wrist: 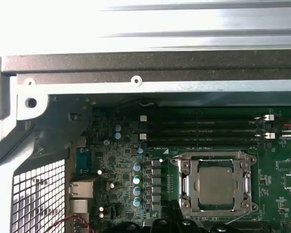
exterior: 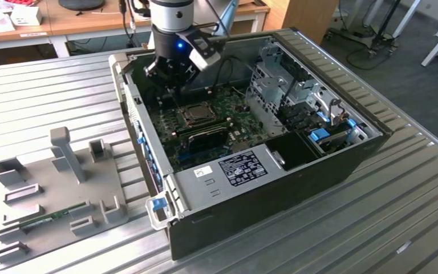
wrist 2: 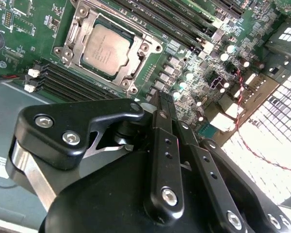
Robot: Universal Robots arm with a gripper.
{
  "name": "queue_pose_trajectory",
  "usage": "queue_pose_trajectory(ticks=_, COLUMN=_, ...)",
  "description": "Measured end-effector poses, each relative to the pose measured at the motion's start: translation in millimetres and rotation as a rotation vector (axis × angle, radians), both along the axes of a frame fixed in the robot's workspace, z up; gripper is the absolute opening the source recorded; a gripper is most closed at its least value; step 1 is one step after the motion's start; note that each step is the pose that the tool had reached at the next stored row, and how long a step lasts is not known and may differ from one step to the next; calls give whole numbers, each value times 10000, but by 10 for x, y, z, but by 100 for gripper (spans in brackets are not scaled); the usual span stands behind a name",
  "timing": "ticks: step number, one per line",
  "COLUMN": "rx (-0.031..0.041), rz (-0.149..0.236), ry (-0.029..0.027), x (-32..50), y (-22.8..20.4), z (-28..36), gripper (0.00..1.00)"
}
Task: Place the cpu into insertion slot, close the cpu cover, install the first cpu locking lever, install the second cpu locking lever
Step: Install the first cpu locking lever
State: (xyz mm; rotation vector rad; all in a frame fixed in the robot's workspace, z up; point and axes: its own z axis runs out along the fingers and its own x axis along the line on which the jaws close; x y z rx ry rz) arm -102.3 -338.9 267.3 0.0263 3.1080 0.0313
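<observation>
Seemingly empty, the fingers (wrist 2: 164, 145) are pressed together (nothing sits between them), and the gripper (wrist 2: 161, 99) hovers over the green motherboard (wrist 2: 194, 73), just beside the insertion slot (wrist: 252, 208). The cpu (wrist 2: 105, 48) lies in that slot with the cpu cover (wrist 2: 136, 60) down around it; whether either lever is latched, I cannot tell. A misaligned descent could jab the memory sticks (wrist: 199, 130) or the capacitors (wrist: 137, 179) nearby.

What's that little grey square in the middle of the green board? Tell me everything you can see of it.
The cpu is a small, flat, square chip with a dull grey metal top. It lies flat in the insertion slot on the green motherboard, and the silvery cpu cover lies down around its edges, framing it.
</observation>
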Motion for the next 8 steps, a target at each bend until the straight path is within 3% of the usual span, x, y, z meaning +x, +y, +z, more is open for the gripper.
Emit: queue_pose_trajectory(ticks=8, rx=1, rz=0, ry=0, x=0, y=0, z=47, gripper=10)
